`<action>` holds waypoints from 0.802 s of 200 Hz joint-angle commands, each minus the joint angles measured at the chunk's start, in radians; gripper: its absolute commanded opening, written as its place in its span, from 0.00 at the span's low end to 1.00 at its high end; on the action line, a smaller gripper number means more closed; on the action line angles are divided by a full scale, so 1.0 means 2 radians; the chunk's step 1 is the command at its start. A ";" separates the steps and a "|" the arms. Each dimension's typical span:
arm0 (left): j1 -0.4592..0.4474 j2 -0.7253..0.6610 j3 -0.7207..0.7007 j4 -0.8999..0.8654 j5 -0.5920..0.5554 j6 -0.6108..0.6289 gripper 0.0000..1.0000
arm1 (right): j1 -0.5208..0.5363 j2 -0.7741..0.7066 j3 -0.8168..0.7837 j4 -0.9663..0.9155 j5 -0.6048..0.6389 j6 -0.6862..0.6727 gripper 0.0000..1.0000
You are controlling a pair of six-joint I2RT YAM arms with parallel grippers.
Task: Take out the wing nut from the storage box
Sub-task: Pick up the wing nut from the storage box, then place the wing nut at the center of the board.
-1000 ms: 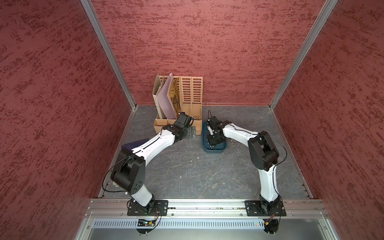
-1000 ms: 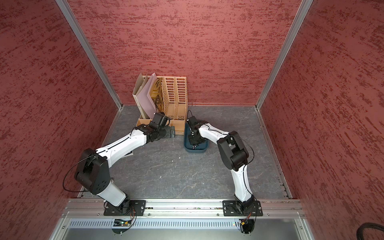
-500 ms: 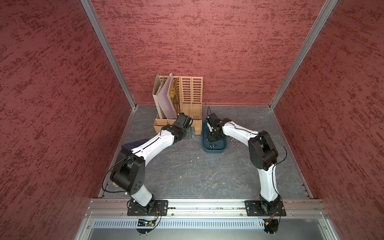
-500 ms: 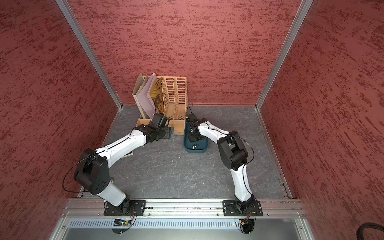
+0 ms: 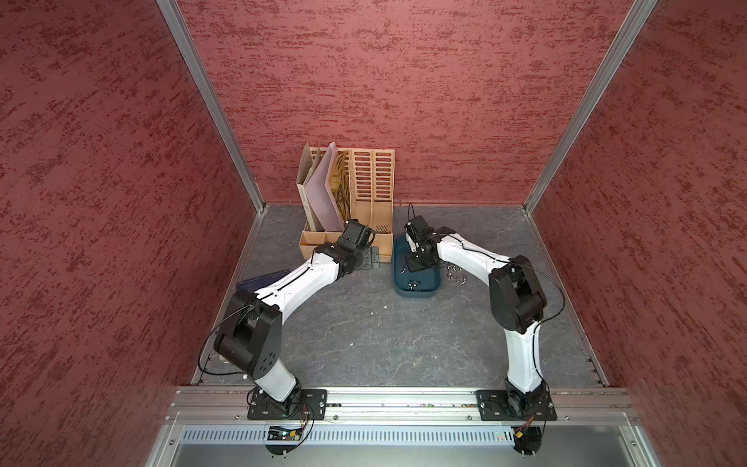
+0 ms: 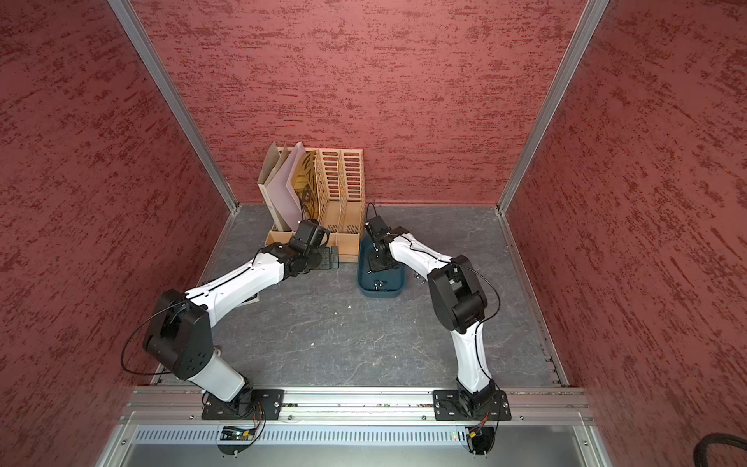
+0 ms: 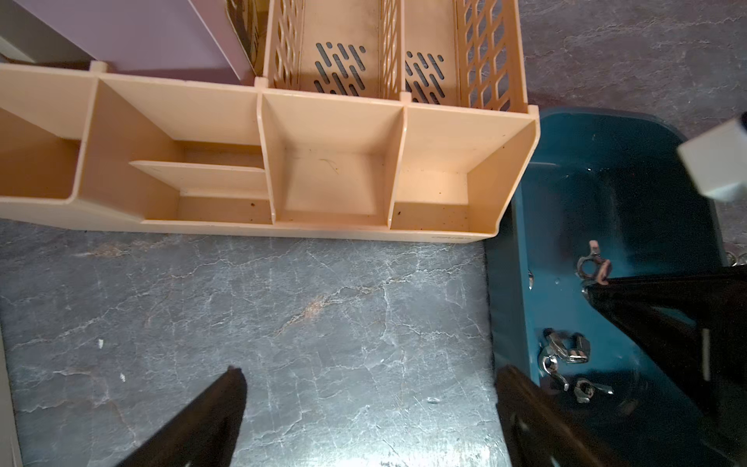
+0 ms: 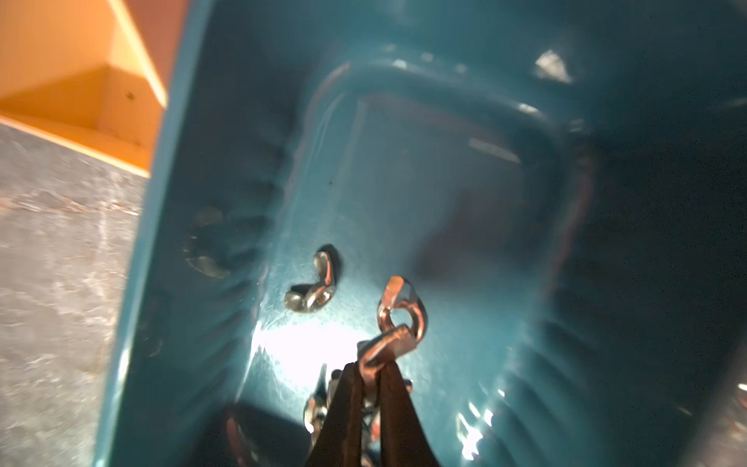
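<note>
Enclosed lab robot cell: red textured walls (image 5: 404, 81), aluminium corner posts (image 5: 212, 105), slotted metal base rail (image 5: 404, 398).

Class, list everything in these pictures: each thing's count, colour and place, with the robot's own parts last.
storage box: one, dark teal, on the table beside the file organiser.
held wing nut: one, silvery, inside the storage box.
loose wing nuts: several, silvery, on the storage box floor.
outside wing nuts: a few, silvery, on the table beside the storage box.
file organiser: one, beige, at the back wall.
folders: at least two, pale purple and beige, in the file organiser.
flat item: one, dark blue, partly under the left arm.
table: one, grey, under everything.
left gripper: one, black, open above bare table.
right gripper: one, black, shut on the held wing nut.
</note>
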 commanded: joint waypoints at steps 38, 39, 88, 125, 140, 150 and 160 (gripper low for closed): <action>0.001 -0.008 -0.007 0.006 0.000 0.001 1.00 | -0.031 -0.084 -0.021 0.004 -0.026 0.012 0.07; 0.001 -0.008 -0.007 0.006 0.000 0.002 1.00 | -0.032 -0.085 -0.021 0.004 -0.028 0.013 0.07; 0.000 -0.007 -0.005 0.006 -0.001 0.002 1.00 | -0.070 -0.133 -0.064 0.002 -0.008 0.011 0.07; 0.000 -0.004 -0.003 0.007 0.001 0.002 1.00 | -0.108 -0.157 -0.109 0.006 -0.005 0.007 0.07; -0.001 -0.003 -0.002 0.007 0.001 0.002 1.00 | -0.122 -0.162 -0.124 0.003 -0.002 0.005 0.07; -0.001 -0.003 -0.002 0.007 0.001 0.002 1.00 | -0.131 -0.165 -0.135 0.002 0.000 0.003 0.07; -0.001 -0.003 -0.002 0.007 0.001 0.002 1.00 | -0.141 -0.167 -0.144 0.001 0.001 0.002 0.07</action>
